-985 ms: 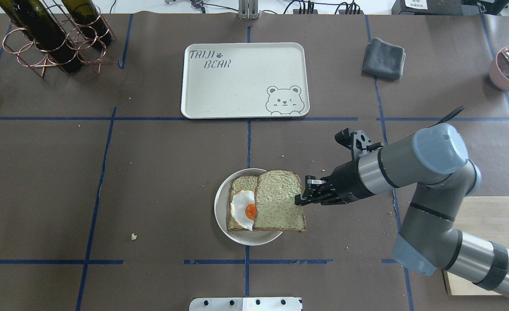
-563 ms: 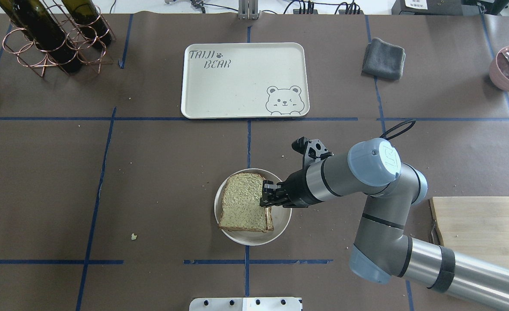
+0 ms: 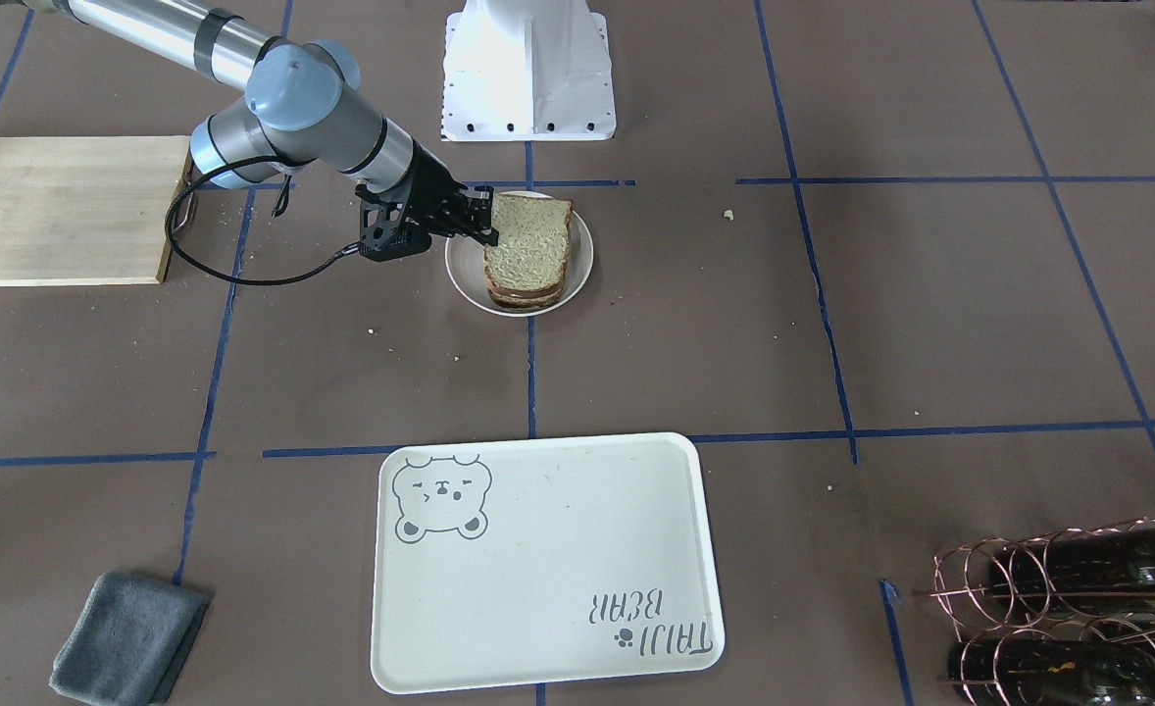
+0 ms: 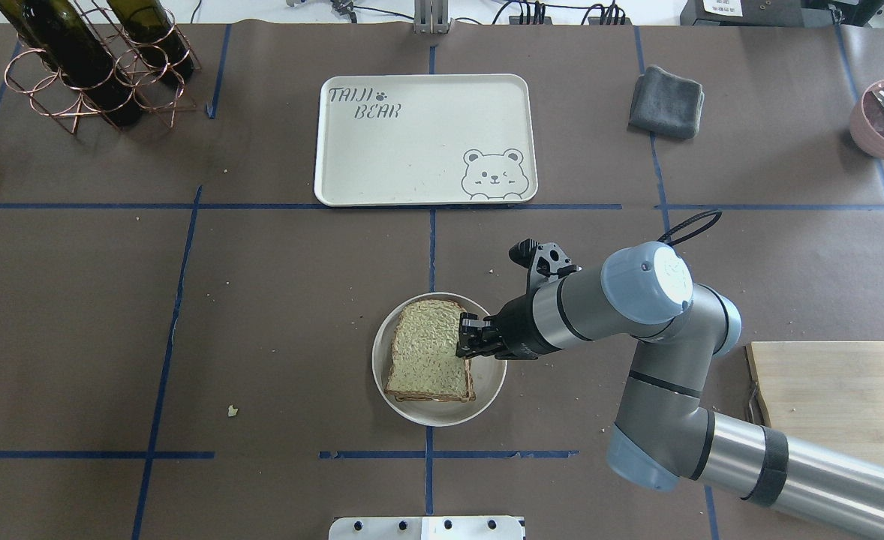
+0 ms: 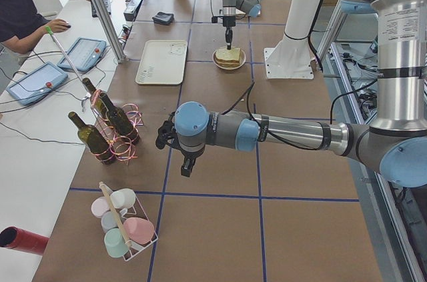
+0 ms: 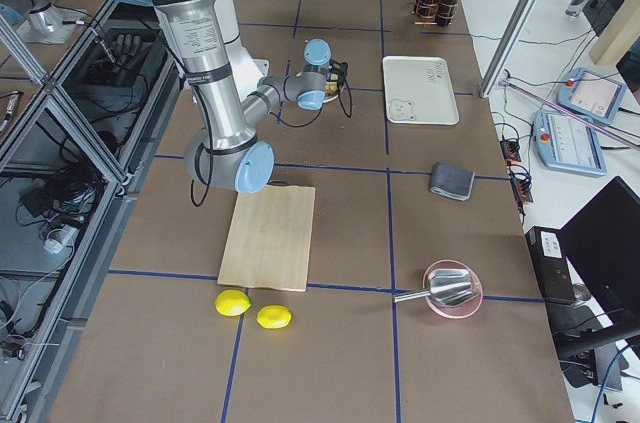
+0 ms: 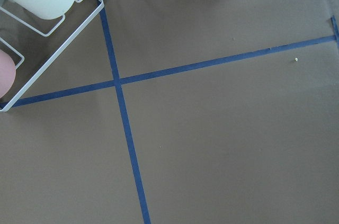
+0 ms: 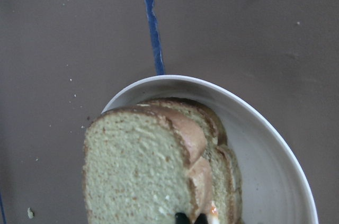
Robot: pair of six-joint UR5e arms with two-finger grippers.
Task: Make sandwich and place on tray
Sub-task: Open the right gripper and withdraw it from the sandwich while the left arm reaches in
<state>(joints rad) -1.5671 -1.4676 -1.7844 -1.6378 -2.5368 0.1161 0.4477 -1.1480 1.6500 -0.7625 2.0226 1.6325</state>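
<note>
2-slice tan bread sandwich (image 3: 525,279) on a round beige plate (image 4: 488,386)
The right claw (image 4: 463,340) is clamped on the top slice (image 4: 425,351) at its edge. The left claw (image 5: 185,167) is empty; I cannot tell whether it is open or closed. The big cream bear tray (image 4: 412,150) lies well apart.

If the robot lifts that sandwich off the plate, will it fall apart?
It might: the sandwich is just loose stacked slices, so layers could slide. The slices look soft, so it would likely sag if lifted by one edge.
</note>
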